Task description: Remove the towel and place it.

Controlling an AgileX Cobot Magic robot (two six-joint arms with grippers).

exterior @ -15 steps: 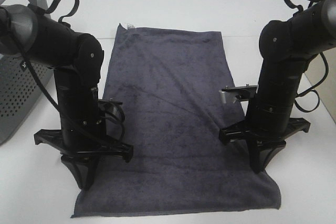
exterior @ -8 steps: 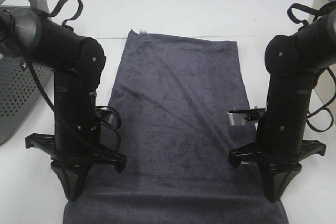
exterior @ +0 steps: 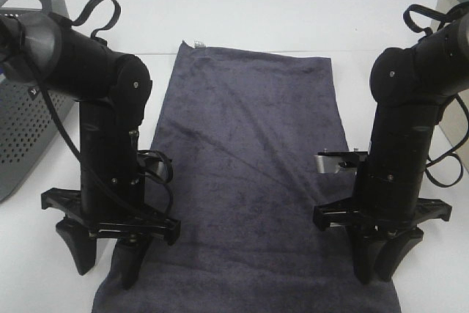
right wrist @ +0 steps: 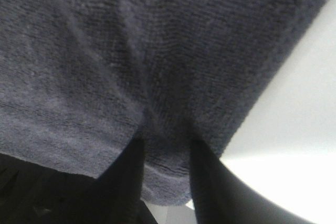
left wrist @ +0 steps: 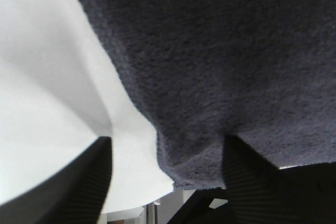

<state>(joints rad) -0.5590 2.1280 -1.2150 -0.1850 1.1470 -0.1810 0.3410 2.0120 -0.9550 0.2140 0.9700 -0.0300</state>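
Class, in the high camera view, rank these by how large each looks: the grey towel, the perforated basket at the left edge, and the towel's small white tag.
1. towel, largest by far.
2. basket, smaller as seen, though the frame cuts it off, so its full size is unknown.
3. tag, smallest, a speck at the towel's far corner.

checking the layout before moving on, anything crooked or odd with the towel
Slightly. The towel lies flat on the white table but skewed, its long edges slanting and a diagonal crease crossing it. Its near corners sit between the fingers of the left gripper and right gripper. No damage shows.
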